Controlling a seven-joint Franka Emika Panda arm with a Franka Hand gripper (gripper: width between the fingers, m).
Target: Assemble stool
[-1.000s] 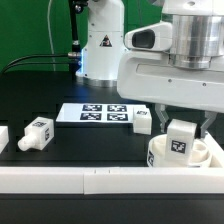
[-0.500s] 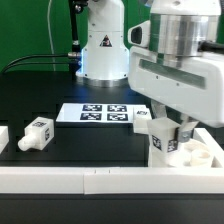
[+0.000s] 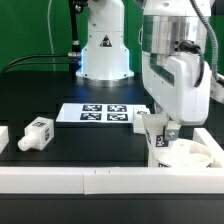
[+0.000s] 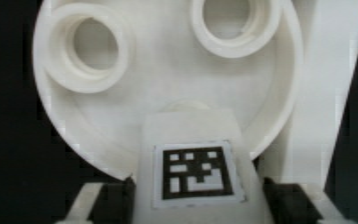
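1. Desk [image 3: 60, 90]: black surface that carries all the parts. A long white border rail [image 3: 100, 180] runs along its front edge.

2. Arm [image 3: 175, 70]: white, reaching down over the desk at the exterior view's right.

3. Stool seat [image 3: 195, 158]: thick white round disc. It lies flat on the desk at the exterior view's right, just behind the border rail and directly below the arm. The wrist view shows two round socket recesses [image 4: 91, 50] in its upper face.

4. Marker board [image 3: 100, 113]: flat white sheet with printed tags. It lies on the desk near the centre, at the exterior view's left of the seat.

5. Loose legs: one tagged leg [image 3: 37, 132] lies on the desk well apart from the seat, at the exterior view's left. A second tagged leg [image 3: 143, 122] sits just beside the marker board's right end, behind the end effector.

6. End effector [image 3: 165, 133]: jaws partly closed, clamping a third tagged leg [image 4: 197, 170] from both sides. The fingers [image 4: 96, 205] flank the leg. The held leg stands in a socket in the seat's face near its rim.
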